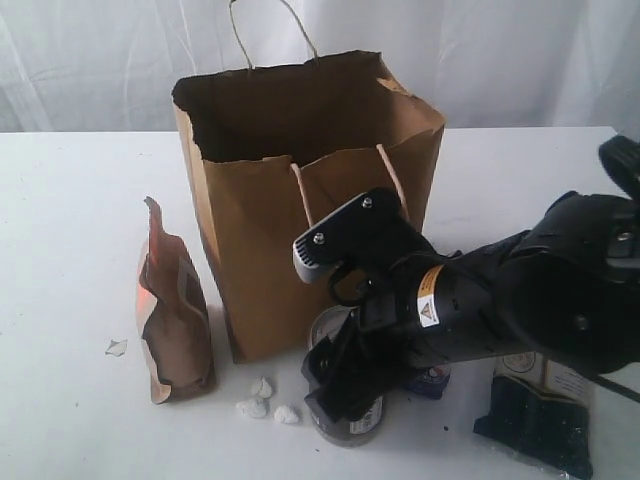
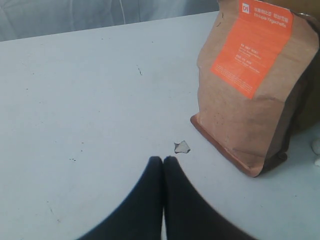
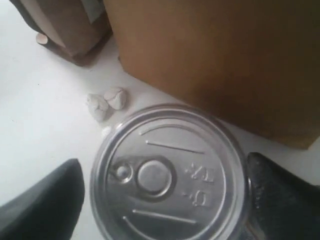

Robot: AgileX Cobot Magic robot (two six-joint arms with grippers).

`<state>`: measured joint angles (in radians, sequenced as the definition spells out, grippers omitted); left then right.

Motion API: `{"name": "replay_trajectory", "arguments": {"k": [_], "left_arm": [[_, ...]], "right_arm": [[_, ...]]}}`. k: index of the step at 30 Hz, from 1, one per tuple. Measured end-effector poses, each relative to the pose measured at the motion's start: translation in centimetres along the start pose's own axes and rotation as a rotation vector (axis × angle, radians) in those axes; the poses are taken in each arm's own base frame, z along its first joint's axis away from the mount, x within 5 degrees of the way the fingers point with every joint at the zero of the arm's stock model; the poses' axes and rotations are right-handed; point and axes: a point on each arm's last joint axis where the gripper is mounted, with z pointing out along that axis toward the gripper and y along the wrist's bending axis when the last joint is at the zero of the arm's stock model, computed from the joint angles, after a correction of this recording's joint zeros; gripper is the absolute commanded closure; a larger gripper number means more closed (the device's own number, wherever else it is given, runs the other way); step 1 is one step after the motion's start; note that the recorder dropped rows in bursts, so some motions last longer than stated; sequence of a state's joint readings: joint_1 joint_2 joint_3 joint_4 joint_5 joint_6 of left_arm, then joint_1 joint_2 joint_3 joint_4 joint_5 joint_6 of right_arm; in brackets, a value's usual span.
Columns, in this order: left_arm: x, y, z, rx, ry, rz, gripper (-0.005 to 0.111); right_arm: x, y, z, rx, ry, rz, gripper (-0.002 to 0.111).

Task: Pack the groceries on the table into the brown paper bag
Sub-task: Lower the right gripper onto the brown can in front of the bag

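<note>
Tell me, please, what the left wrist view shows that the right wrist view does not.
Only the left wrist view: the shut left gripper and the orange label on the brown standing pouch. Only the right wrist view: the round silver pull-tab can, between the jaws of the open right gripper. Both: the flat white tabletop and that pouch.

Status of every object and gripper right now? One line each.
brown paper bag: upright, mouth open.
brown pouch: standing upright beside the bag.
pull-tab can: upright, lid unopened, tab flat.
noodle packet: on the table, partly hidden.
small carton: mostly hidden, cannot tell.
left gripper: shut, empty.
right gripper: open, one finger on each side of the can.
</note>
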<state>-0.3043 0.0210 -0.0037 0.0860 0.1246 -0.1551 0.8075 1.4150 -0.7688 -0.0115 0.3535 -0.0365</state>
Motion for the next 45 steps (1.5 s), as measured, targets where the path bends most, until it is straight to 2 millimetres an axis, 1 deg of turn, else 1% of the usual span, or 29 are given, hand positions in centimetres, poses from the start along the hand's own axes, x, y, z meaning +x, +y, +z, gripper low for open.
{"name": "replay_trajectory", "arguments": {"k": [8,10,11,12,14,17,20,21,25,32,40,45], "left_arm": [[0.0,0.0,0.0,0.000,0.000,0.000,0.106],[0.0,0.0,0.0,0.000,0.000,0.000,0.106],[0.0,0.0,0.0,0.000,0.000,0.000,0.106],[0.0,0.0,0.0,0.000,0.000,0.000,0.106],[0.0,0.0,0.0,0.000,0.000,0.000,0.106],[0.0,0.0,0.0,0.000,0.000,0.000,0.106],[0.0,0.0,0.0,0.000,0.000,0.000,0.106],[0.0,0.0,0.0,0.000,0.000,0.000,0.106],[0.0,0.0,0.0,0.000,0.000,0.000,0.106],[0.0,0.0,0.0,0.000,0.000,0.000,0.106],[0.0,0.0,0.0,0.000,0.000,0.000,0.106],[0.0,0.0,0.0,0.000,0.000,0.000,0.106]], "right_arm": [[0.2,0.0,1.6,-0.001,0.019,0.000,0.029],[0.3,0.0,1.9,-0.002,0.024,0.000,0.033],[0.3,0.0,2.1,-0.002,0.025,0.000,0.036],[0.3,0.0,2.2,-0.002,0.027,0.000,0.040],[0.3,0.0,2.3,-0.001,0.026,-0.002,0.053],[0.3,0.0,2.3,-0.001,0.026,-0.002,0.080],[0.3,0.0,2.3,-0.001,0.026,-0.002,0.103],[0.3,0.0,2.2,-0.001,0.024,0.000,0.108],[0.2,0.0,1.4,0.000,0.008,0.008,0.108],[-0.8,0.0,-1.5,0.004,-0.100,0.012,0.108],[-1.0,-0.1,-4.6,0.007,-0.165,0.015,0.108],[-1.1,-0.1,-6.0,0.012,-0.203,0.010,0.108]]}}
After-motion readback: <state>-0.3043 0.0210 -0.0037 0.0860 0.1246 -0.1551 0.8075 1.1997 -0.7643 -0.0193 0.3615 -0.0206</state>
